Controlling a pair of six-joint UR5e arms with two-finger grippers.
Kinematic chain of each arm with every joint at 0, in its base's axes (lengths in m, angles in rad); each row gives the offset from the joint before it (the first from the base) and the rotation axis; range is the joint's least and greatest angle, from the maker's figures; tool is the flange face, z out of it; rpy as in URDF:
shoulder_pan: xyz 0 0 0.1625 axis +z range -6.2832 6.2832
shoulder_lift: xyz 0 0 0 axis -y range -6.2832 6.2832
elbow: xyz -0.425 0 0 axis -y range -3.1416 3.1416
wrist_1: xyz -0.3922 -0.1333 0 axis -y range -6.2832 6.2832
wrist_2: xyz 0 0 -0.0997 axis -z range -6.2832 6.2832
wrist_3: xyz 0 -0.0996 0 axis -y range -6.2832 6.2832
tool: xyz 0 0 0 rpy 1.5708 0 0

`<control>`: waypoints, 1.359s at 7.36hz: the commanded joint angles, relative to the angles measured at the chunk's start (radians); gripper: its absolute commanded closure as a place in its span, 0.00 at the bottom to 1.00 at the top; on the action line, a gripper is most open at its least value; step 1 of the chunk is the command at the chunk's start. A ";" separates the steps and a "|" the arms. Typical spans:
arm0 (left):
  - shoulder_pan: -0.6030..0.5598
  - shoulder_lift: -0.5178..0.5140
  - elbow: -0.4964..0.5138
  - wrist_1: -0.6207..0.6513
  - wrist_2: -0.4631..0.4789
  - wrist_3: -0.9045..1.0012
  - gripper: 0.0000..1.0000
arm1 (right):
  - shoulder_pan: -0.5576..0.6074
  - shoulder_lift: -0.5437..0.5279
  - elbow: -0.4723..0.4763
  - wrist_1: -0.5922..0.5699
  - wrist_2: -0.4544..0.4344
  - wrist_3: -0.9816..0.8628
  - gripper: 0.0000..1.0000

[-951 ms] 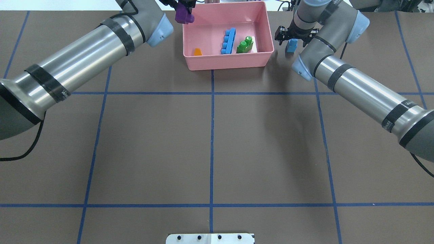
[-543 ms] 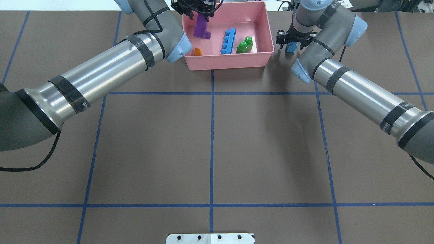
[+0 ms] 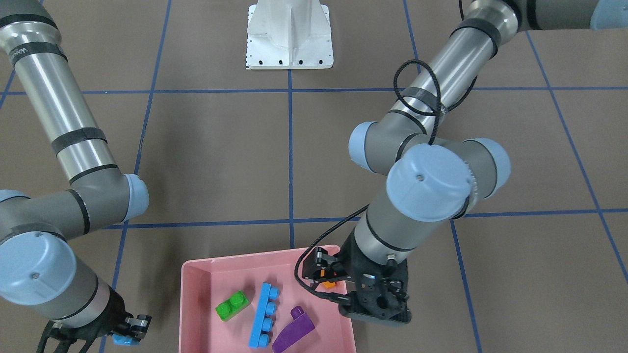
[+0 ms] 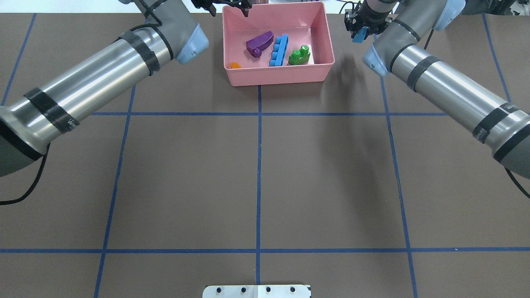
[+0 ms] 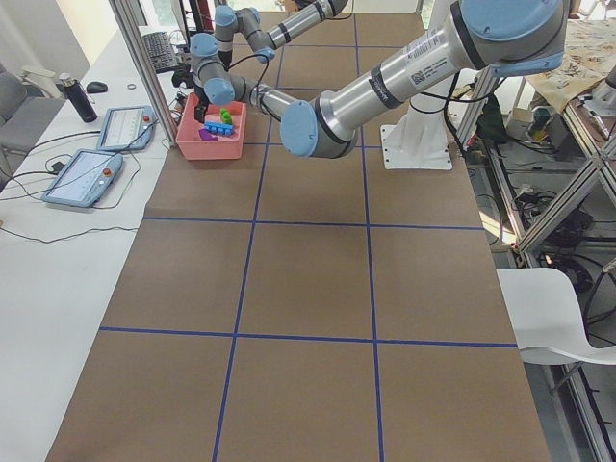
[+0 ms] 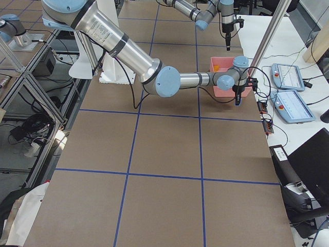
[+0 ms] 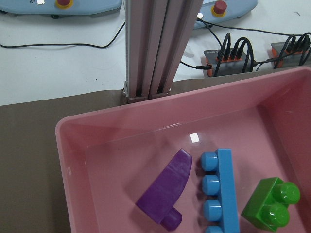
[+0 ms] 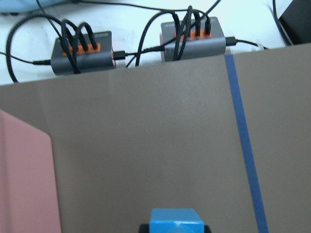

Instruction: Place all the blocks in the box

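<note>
Clamping the small blue cube (image 4: 359, 34) in the right gripper (image 4: 361, 29), jaws tight on its sides, lifted off the table (image 4: 256, 174). Outside the box (image 4: 281, 78), off its wall on the robot's right.

Holding nothing in the left gripper (image 4: 227, 5): fingers spread wide, over the box's far-left corner.

In the box:
- purple wedge (image 4: 260, 41) lying on its side, just beside the long blue bar (image 4: 280, 50)
- green brick (image 4: 299, 56) between the bar and the right wall
- orange wedge (image 4: 234, 65) in the near-left corner

View differences:
- Left wrist camera: only purple wedge, bar and green brick, no fingers in frame.
- Front view: orange wedge half hidden behind the left fingers.
- Right wrist camera: cube top at the bottom edge, pink box wall at far left, blue tape line (image 8: 245, 141) to the right.
- Side views: too small to judge either grip.
</note>
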 commanded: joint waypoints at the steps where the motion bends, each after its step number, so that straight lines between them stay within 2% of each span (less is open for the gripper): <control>1: -0.036 0.208 -0.199 0.013 -0.045 0.084 0.00 | 0.027 0.128 0.001 -0.099 0.028 0.027 1.00; 3: -0.147 0.324 -0.253 0.013 -0.132 0.209 0.00 | -0.061 0.140 0.005 -0.014 0.020 0.158 1.00; 4: -0.193 0.432 -0.308 0.013 -0.148 0.329 0.00 | -0.103 0.153 0.006 0.007 0.003 0.237 1.00; 5: -0.227 0.513 -0.365 0.015 -0.148 0.401 0.00 | -0.132 0.154 0.012 0.007 -0.042 0.242 0.01; 6: -0.272 0.552 -0.370 0.016 -0.154 0.488 0.00 | -0.126 0.151 0.033 -0.001 -0.053 0.245 0.00; 7: -0.307 0.607 -0.372 0.016 -0.154 0.599 0.00 | -0.096 0.140 0.097 -0.063 -0.022 0.241 0.00; 8: -0.358 0.658 -0.372 0.022 -0.154 0.727 0.00 | -0.035 0.108 0.204 -0.220 0.044 0.216 0.00; 9: -0.405 0.722 -0.388 0.022 -0.155 0.818 0.00 | 0.010 0.022 0.357 -0.340 0.104 0.142 0.00; 10: -0.412 0.791 -0.428 0.022 -0.152 0.856 0.00 | 0.042 -0.136 0.564 -0.436 0.117 0.056 0.00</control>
